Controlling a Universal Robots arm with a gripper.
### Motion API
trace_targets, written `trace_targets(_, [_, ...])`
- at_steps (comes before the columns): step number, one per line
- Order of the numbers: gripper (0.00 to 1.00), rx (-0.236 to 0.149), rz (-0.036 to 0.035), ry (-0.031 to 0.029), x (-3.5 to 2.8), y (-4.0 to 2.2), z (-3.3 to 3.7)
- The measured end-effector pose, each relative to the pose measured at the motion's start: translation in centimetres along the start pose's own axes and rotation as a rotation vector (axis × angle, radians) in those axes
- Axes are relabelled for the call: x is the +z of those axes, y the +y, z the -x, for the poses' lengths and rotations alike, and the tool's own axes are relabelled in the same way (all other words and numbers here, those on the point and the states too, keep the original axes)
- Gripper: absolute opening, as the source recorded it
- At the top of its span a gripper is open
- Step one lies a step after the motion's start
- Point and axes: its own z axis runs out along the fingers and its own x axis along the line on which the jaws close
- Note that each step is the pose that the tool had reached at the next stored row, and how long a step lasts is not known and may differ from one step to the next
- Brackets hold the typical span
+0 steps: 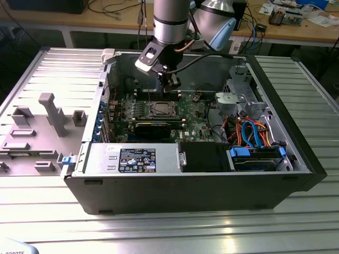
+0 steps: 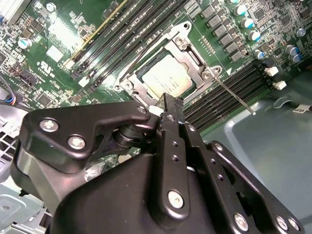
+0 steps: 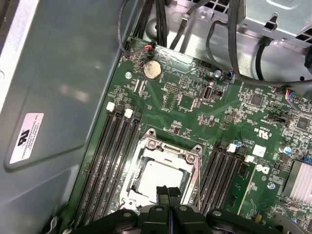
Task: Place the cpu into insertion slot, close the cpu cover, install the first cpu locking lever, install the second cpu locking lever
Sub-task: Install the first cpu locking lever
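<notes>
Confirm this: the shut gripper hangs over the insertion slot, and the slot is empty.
Wrong on one count: the insertion slot is not empty. The second wrist view shows the cpu seated in it. The shut gripper does hang over it.

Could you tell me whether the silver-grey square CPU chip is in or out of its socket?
In: in the second wrist view the flat silver-grey square chip lies inside the dark-framed square socket.

Fingers (image 3: 163, 195) overlap the cpu (image 3: 155, 176) — one edge (small) hidden.
</notes>
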Motion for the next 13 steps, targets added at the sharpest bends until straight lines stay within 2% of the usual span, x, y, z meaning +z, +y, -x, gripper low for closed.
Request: trace_targets(13, [0.11,-0.031,-0.0001,0.0002,-1.70,0.00,-0.01])
